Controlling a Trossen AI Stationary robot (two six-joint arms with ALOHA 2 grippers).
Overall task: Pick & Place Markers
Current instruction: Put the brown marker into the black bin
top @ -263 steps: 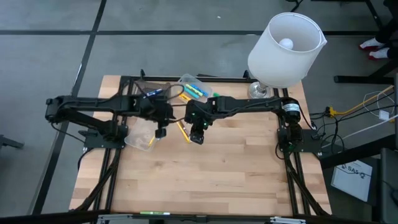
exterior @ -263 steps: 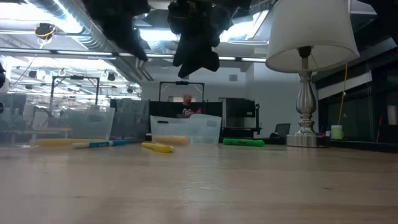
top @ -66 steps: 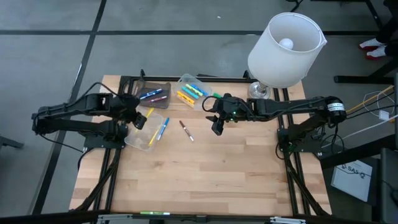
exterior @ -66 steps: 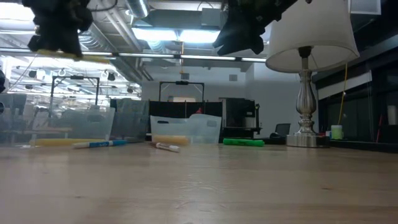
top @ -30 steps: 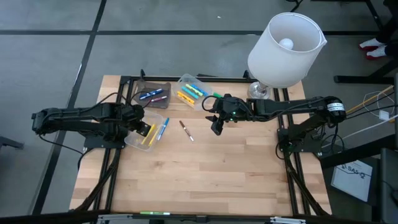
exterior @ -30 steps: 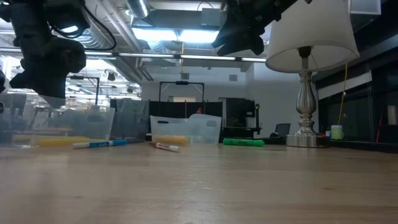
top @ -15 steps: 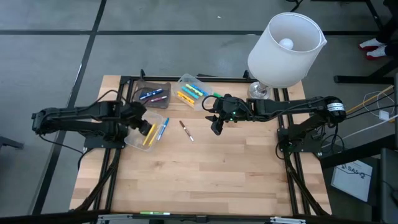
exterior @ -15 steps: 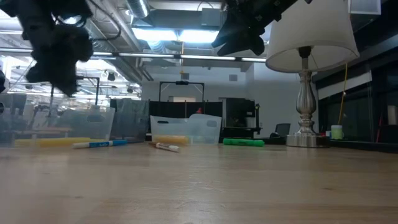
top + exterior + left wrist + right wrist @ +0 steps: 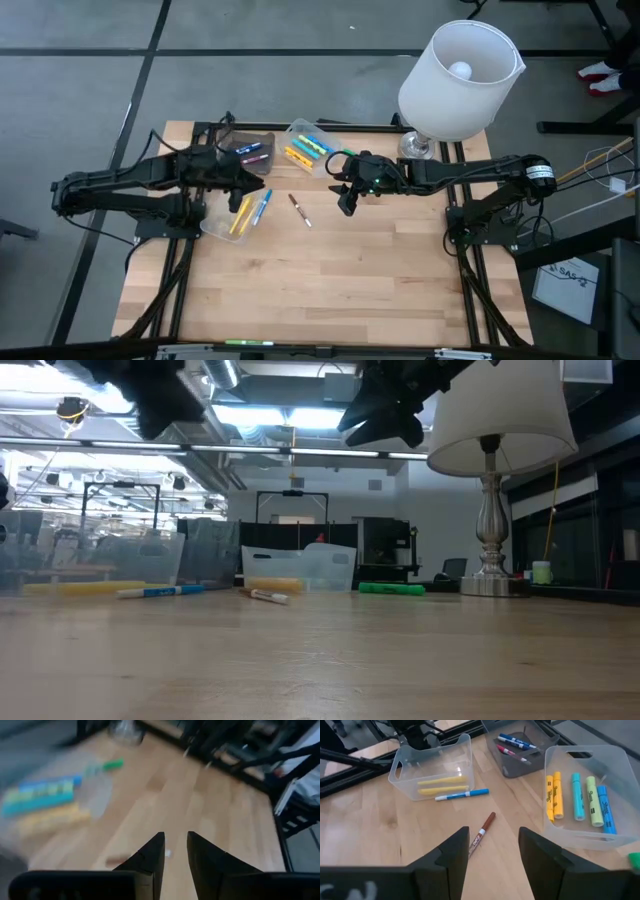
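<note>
From above: at 10 o'clock on the worktop (image 9: 330,290), left tool (image 9: 250,186) over the inner edge of a clear tub (image 9: 213,226) with yellow markers (image 9: 238,216) inside. Just beside that tub, toward 3 o'clock, a blue marker (image 9: 262,205) flat on the wood. Farther toward 3 o'clock, a brown marker (image 9: 299,210). Right tool (image 9: 345,205) near 12 o'clock, above bare wood just past the brown marker. At 11 o'clock, a dark tray (image 9: 262,155) with markers and a clear bin (image 9: 300,128) of highlighters (image 9: 305,150). A green marker (image 9: 347,153) near the lamp (image 9: 460,75).

From table height: both tools high off the wood, carrying nothing.

Left wrist: fingers (image 9: 152,855) parted by a narrow gap, released and empty. Blurred green marker and highlighters beyond.

Right wrist: fingers (image 9: 452,852) spread wide, released and empty. Brown marker lying between them, well below.
</note>
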